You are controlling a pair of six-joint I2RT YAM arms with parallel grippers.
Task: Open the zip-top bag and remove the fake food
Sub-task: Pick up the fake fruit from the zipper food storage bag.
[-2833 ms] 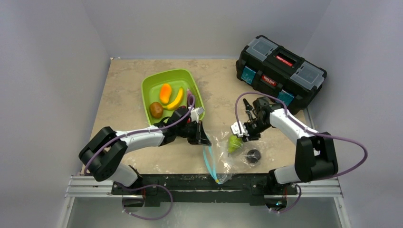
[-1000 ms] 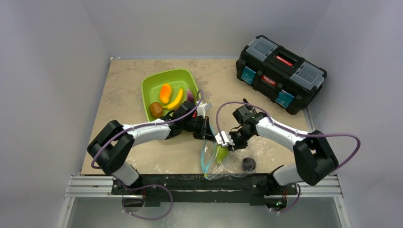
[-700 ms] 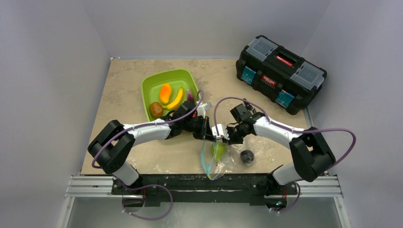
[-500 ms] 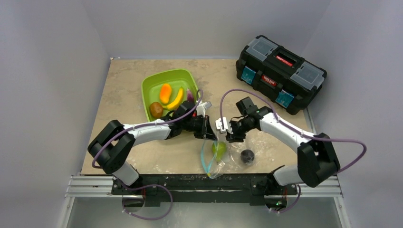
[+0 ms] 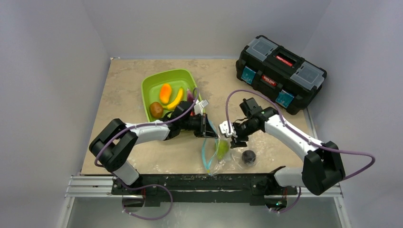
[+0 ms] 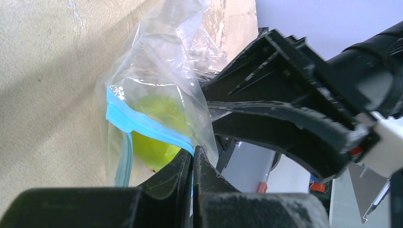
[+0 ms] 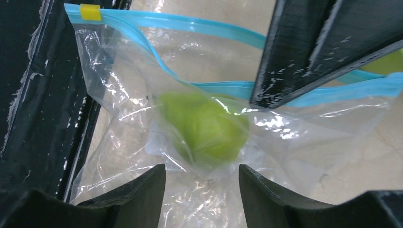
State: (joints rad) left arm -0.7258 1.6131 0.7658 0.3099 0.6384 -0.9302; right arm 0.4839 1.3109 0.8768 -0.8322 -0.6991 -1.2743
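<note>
The zip-top bag (image 5: 216, 159) hangs at the table's near edge, its teal zipper strip (image 6: 142, 124) pinched in my shut left gripper (image 5: 208, 130), which holds that edge up. A green pear (image 5: 222, 148) sits inside the bag, seen through the plastic in the left wrist view (image 6: 149, 130) and the right wrist view (image 7: 204, 126). My right gripper (image 5: 231, 137) is open and empty just above the pear, jaws to either side of it (image 7: 199, 185), outside the plastic. A dark plum (image 5: 247, 156) lies inside the right part of the bag.
The lime-green tray (image 5: 154, 81) behind the left arm holds an orange piece (image 5: 165, 93), a banana (image 5: 176, 99), a kiwi (image 5: 156, 109) and a purple eggplant (image 5: 190, 95). A black toolbox (image 5: 280, 71) stands at the back right. The black table rail (image 5: 190, 180) is just below the bag.
The left gripper has drawn the bag's zipper edge slightly toward the back and lifted it. The right gripper swung in to the bag's mouth, then drew back slightly right. The pear stays in the bag.
</note>
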